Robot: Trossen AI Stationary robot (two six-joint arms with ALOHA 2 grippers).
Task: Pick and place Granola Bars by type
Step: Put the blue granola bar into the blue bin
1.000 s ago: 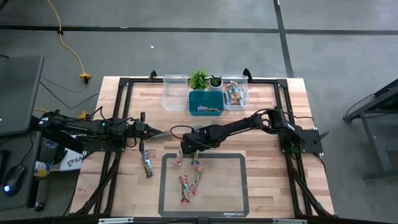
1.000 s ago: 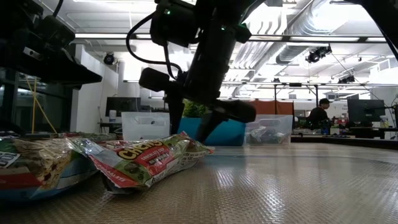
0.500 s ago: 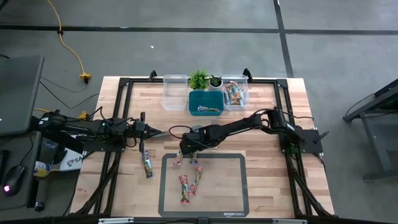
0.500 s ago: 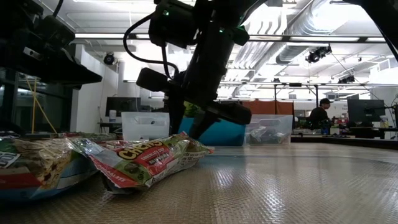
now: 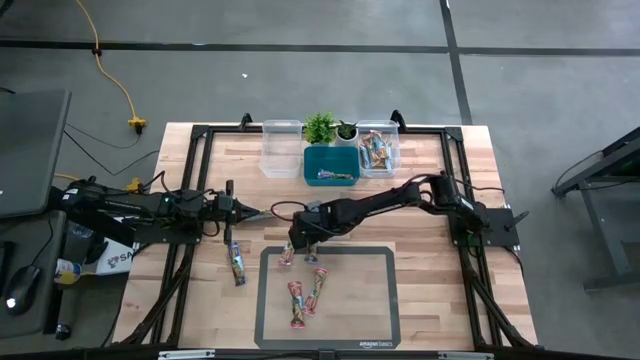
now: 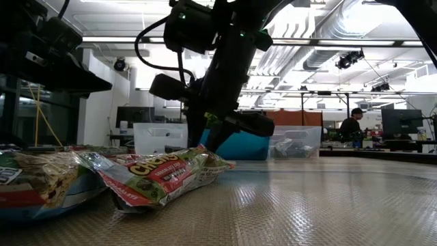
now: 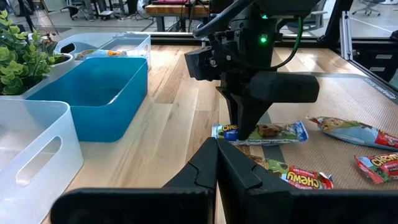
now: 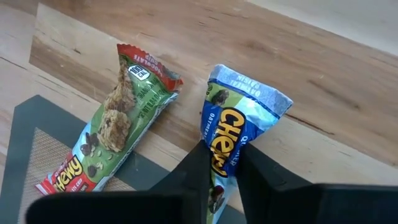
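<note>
Blue-wrapped bar (image 8: pixel 231 142) pinched as our right gripper (image 8: pixel 219 163) narrows its jaws

We see left gripper (image 5: pixel 262 214) waiting shut at nine o'clock; lifting toward bins looks next.

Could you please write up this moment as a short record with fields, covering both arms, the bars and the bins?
Right end effector: closed on the blue-wrapped bar, at the mat's far edge
Left end effector: shut, holding nothing, waiting over the table's left side
Green-and-red bar: flat beside the blue one, half on the mat
Teal bin: holds one bar
Right clear bin: holds several bars
Left clear bin: looks empty
</note>
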